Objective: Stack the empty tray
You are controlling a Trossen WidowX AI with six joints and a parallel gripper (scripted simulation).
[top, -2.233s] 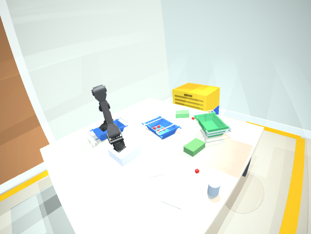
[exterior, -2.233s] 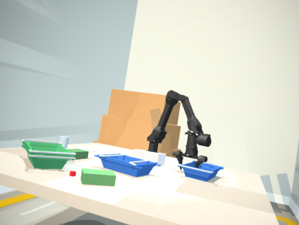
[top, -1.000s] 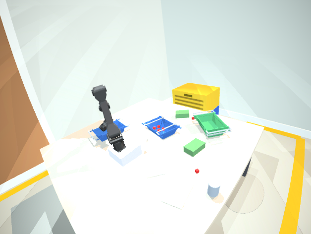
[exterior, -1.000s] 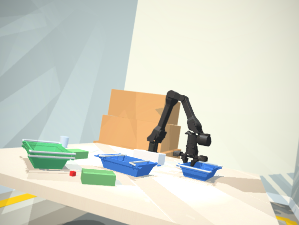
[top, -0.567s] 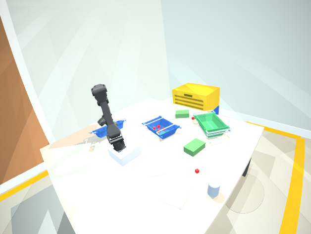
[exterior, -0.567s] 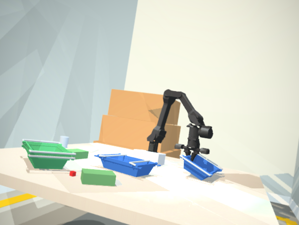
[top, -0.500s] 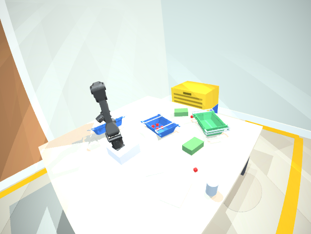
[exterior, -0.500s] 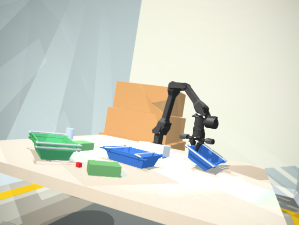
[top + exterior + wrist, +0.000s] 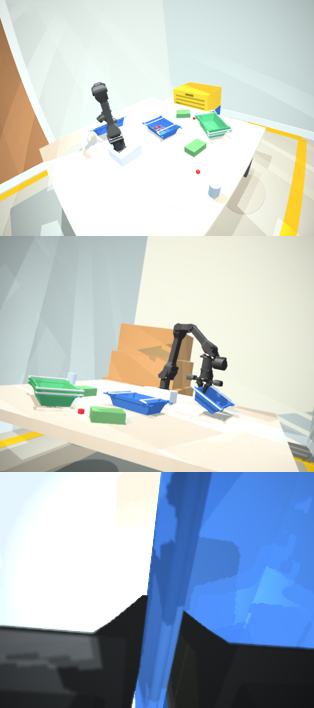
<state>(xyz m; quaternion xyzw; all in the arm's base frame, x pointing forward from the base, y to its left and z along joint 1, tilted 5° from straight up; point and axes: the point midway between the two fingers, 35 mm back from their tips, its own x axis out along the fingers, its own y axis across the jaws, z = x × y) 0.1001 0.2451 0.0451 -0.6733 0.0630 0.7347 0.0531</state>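
The loaded blue tray (image 9: 164,135) (image 9: 137,404) stands level on the table with several red blocks (image 9: 159,126) inside. Both its wire bars lie across its top: one bar (image 9: 153,120) (image 9: 123,393) near one end, the other bar (image 9: 167,128) (image 9: 153,400) near the other. My gripper (image 9: 202,388) (image 9: 153,603) is shut on a side wall of the empty blue tray (image 9: 101,130) (image 9: 206,402) (image 9: 172,537), one finger inside and one outside. That tray hangs steeply tilted, just above the table as its shadow shows. The arm hides my fingers in the top view.
Stacked green trays (image 9: 213,123) (image 9: 54,399) with bars stand beyond the loaded tray. Green blocks (image 9: 195,147) (image 9: 107,415), loose red cubes (image 9: 197,171) (image 9: 80,411) and a grey cylinder (image 9: 214,191) (image 9: 71,378) stand around. A white box (image 9: 126,155) is at the arm's base.
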